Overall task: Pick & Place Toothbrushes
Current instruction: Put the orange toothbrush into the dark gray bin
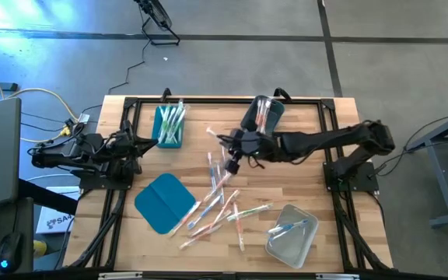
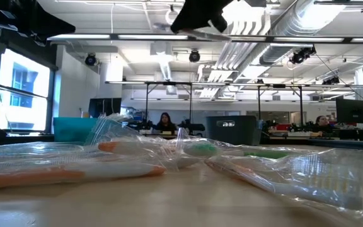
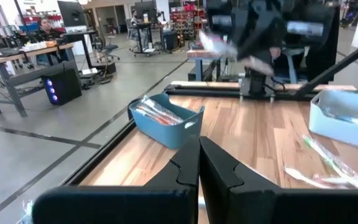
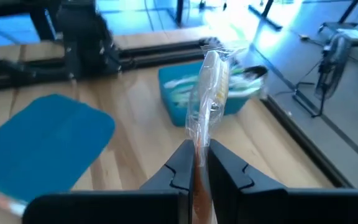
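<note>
High view: right gripper [image 1: 231, 163] sits centre-frame over the wood worktop [image 1: 317, 167], arm reaching in from the right. Jaws clamped on one wrapped toothbrush [image 4: 208, 93]; grip itself too small to read here. Left gripper [image 1: 148, 142] parked at left edge, beside the teal bin [image 1: 169, 126] in upper left, which holds several brushes. Loose toothbrushes [image 1: 220, 204] scattered lower centre. Flat teal lid [image 1: 164, 202] lower left, touching a few of them. Clear bin [image 1: 292, 235] lower right w/ at least one brush inside. Dark bin [image 1: 264, 113] at upper centre, brushes standing in it.

Low view: this one shows the wrappers close up: clear plastic sleeves, orange and green parts, lying across the foreground. Arm visible only as a dark shape at top centre. Room behind: open ceiling w/ ducts, desks, monitors, two seated persons far back.

Left wrist view: left jaws together, nothing between. Dark bin ahead at centre-left; right arm blurred at top.

Right wrist view: only view that shows the grip, jaws closed on the wrapped brush, sticking up centre-frame. Teal lid at left, teal bin beyond.
</note>
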Available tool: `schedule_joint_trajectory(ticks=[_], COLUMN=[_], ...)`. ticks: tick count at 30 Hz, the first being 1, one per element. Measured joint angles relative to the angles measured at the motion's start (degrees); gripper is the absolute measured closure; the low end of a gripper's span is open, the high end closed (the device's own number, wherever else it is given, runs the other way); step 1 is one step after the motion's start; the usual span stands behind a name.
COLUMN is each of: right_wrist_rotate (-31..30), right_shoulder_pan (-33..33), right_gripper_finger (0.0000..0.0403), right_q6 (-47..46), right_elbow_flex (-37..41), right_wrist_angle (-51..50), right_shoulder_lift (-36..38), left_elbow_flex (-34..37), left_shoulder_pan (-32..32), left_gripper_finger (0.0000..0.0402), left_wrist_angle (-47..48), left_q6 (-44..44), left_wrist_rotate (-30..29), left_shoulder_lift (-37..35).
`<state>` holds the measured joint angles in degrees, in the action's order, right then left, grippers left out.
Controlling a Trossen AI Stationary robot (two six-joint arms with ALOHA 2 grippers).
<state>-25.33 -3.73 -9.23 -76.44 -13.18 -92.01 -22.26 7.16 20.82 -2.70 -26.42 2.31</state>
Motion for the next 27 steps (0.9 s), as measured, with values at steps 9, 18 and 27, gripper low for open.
schedule_joint_trajectory(ticks=[9, 18, 27], right_wrist_rotate=[-0.7, -11.8, -13.8], right_shoulder_pan=[0.1, 0.1, -1.6], right_gripper_finger=[0.0381, 0.0381, 0.0381], right_q6=[-0.1, 1.5, -8.3], right_elbow_flex=[0.0, 0.0, 2.5], right_wrist_angle=[-3.0, -4.1, -12.3], right_shoulder_lift=[4.5, 6.8, 9.0], left_elbow_flex=[0.0, 0.0, 0.0], left_shoulder_pan=[0.0, 0.0, 0.0], left_gripper_finger=[0.0401, 0.0401, 0.0401], left_wrist_angle=[0.0, 0.1, 0.4], left_q6=[0.0, 0.0, 0.1], left_wrist_rotate=[0.0, 0.0, 0.2], left_shoulder_lift=[0.3, 0.3, 0.3])
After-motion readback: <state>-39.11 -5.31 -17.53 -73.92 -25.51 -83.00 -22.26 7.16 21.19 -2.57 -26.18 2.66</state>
